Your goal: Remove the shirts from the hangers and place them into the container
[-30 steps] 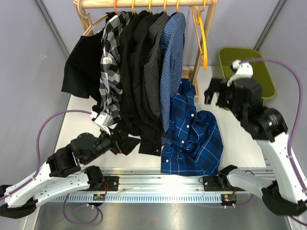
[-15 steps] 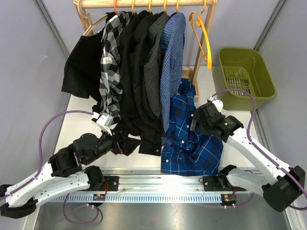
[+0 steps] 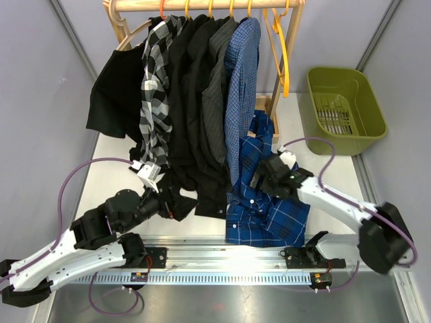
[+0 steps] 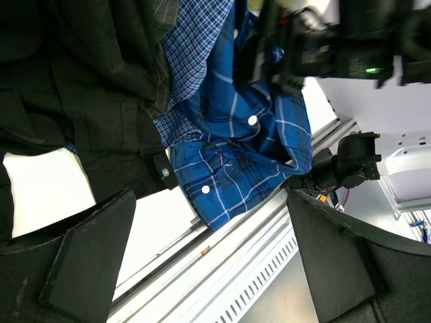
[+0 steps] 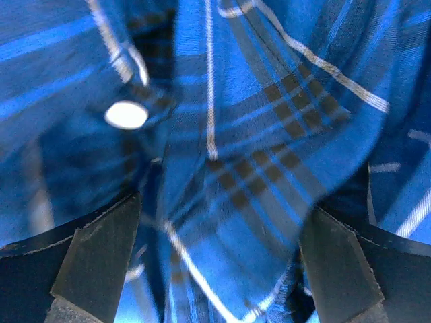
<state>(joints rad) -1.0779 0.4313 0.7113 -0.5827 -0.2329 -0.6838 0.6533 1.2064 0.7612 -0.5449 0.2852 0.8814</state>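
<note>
Dark blue plaid shirt (image 3: 273,205) in a heap at the table's (image 3: 350,175) near edge, right of middle

Right gripper (image 5: 215,262) nose-down in that heap, fingers spread fully wide with a ridge of cloth between, probably nothing pinched but too blurry up close to swear to it. Left gripper (image 4: 215,269) well above the table near the hems of the black shirts (image 3: 192,114), gaping too, nothing in it. Rest of the shirts on orange hangers (image 3: 286,67) along the wooden rack (image 3: 202,5). Green container (image 3: 313,97) at the far right corner.
</note>
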